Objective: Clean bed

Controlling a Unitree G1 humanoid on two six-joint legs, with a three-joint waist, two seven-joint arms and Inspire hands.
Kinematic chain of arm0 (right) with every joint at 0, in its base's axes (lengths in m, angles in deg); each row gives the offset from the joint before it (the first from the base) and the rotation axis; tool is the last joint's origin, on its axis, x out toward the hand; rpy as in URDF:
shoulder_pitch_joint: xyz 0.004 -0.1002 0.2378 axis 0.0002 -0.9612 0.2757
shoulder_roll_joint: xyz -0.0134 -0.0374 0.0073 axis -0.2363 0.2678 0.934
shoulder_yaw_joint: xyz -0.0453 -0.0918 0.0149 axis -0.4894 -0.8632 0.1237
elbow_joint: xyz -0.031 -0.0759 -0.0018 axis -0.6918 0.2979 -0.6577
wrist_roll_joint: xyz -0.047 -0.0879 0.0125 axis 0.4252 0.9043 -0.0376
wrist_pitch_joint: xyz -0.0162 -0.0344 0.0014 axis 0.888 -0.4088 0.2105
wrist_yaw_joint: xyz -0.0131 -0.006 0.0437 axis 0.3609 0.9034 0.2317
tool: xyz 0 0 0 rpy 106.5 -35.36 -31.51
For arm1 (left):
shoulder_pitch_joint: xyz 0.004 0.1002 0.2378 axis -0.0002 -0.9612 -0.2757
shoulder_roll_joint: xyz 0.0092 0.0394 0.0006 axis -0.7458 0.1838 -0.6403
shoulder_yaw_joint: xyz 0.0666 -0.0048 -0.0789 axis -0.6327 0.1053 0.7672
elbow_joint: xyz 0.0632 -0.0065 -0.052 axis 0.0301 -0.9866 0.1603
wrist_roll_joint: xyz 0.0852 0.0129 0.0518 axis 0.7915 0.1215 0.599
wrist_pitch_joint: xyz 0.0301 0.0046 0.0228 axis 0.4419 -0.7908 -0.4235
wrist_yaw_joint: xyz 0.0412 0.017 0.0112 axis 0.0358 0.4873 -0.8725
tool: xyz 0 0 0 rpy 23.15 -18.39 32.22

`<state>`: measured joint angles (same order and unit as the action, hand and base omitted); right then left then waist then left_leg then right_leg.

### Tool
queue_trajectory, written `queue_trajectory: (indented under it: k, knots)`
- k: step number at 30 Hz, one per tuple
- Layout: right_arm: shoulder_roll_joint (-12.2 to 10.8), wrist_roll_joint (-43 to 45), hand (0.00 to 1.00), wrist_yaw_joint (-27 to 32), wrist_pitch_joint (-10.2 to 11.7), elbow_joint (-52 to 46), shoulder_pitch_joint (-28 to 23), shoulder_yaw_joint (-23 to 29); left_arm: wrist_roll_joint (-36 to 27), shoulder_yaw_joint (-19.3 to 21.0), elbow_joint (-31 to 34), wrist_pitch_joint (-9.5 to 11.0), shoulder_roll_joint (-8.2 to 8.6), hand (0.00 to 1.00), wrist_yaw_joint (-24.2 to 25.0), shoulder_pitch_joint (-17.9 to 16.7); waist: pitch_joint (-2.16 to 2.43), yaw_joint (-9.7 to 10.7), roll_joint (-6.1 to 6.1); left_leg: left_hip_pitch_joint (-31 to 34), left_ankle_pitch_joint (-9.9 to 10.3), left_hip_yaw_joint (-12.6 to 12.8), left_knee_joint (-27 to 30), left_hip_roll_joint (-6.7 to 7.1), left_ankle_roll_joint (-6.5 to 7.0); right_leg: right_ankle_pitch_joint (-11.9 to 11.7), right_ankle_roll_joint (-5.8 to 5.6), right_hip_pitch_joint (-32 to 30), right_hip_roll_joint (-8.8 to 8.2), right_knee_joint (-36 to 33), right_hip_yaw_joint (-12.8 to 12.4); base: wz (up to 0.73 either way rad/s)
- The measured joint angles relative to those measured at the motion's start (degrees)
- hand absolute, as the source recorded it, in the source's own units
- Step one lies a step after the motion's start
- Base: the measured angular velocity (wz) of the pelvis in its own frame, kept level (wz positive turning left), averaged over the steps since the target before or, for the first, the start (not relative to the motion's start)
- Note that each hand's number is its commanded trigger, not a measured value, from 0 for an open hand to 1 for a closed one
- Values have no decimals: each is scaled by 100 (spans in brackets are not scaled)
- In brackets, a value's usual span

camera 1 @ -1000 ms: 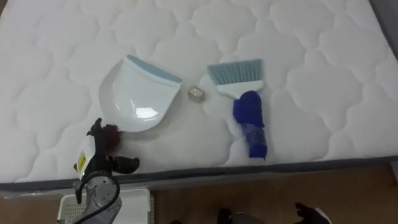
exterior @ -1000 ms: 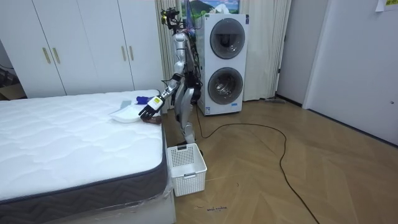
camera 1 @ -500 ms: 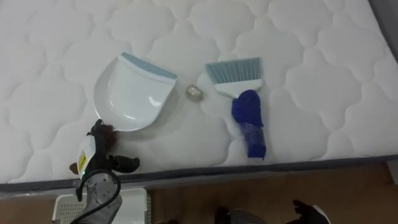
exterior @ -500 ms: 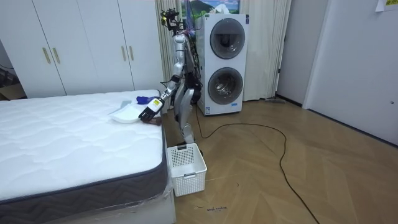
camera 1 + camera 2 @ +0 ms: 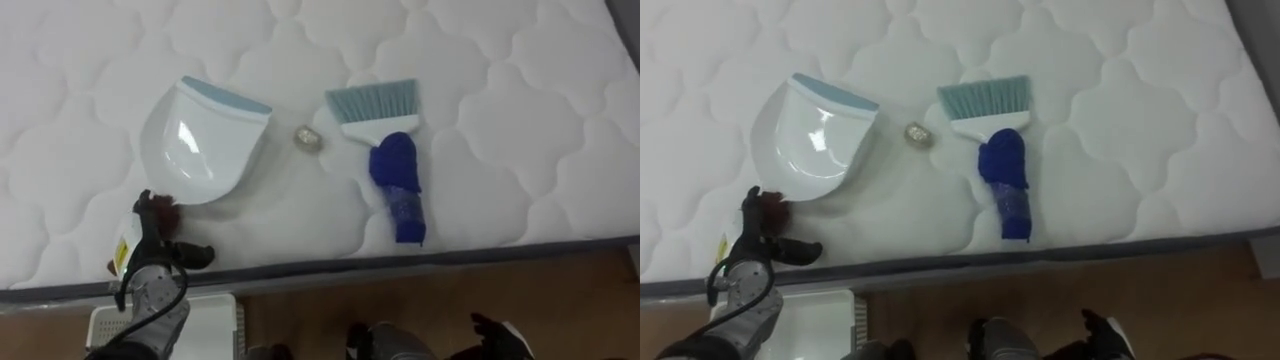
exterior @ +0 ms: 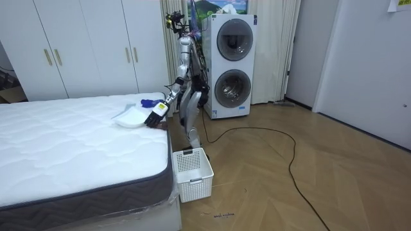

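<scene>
Left hand sits at the near edge of the mattress, still open at the dark reddish handle at the back of the white dustpan, so I call it not yet gripping the dustpan. The right hand is low by the floor at the bottom of the eye view and idle; I can't tell its state. The dustpan lies on the quilting with its pale blue lip pointing away from me. The one bit of dirt I can see is a small crumpled scrap, just off the lip's right corner, between the dustpan and the brush. The brush lies flat to the right, near the dustpan but not touching it, with its bristles away from me and its blue wrapped handle toward the bed edge. My read is that the dustpan is thin stiff plastic, light and slick, and will skate on the fabric. I'd take hold of the rear handle and press the lip down into the soft mattress. The scrap looks near weightless and will likely roll or hop, so short strokes. The brush should be light with soft bristles; take it mid-handle on the blue wrap, never by the bristles. In the room view the robot stands at the bed's side, with a white basket on the floor just beside it.
</scene>
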<state>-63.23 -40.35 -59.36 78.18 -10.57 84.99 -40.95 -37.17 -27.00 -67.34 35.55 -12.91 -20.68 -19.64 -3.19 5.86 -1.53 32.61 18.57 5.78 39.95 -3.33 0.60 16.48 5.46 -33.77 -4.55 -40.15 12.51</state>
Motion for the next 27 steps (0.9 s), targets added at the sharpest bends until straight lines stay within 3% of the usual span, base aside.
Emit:
queue_trajectory:
  k: [5, 21, 27]
  knots:
    - [8, -9, 0, 44, 10, -33, -8, 7, -1, 5, 2, -63, -200, 100, 11, 27, -8, 13, -23, 75, -7, 5, 0, 3, -9, 7, 11, -89, -29, -44, 11, 0]
    - [3, 3, 0, 167, 7, -206, -80, 3, -188, -4, -14, -112, -160, 100, 167, 89, -15, 18, -30, 340, 1, 69, 208, -44, 10, 55, -15, -291, -35, -155, 11, 0]
    - [7, 27, 0, 274, 2, -354, -113, 5, -180, -12, -12, -219, -129, 100, 255, 104, -55, 27, -78, 377, 34, 192, 250, -110, 56, 76, -10, -332, -40, -198, 12, 0]
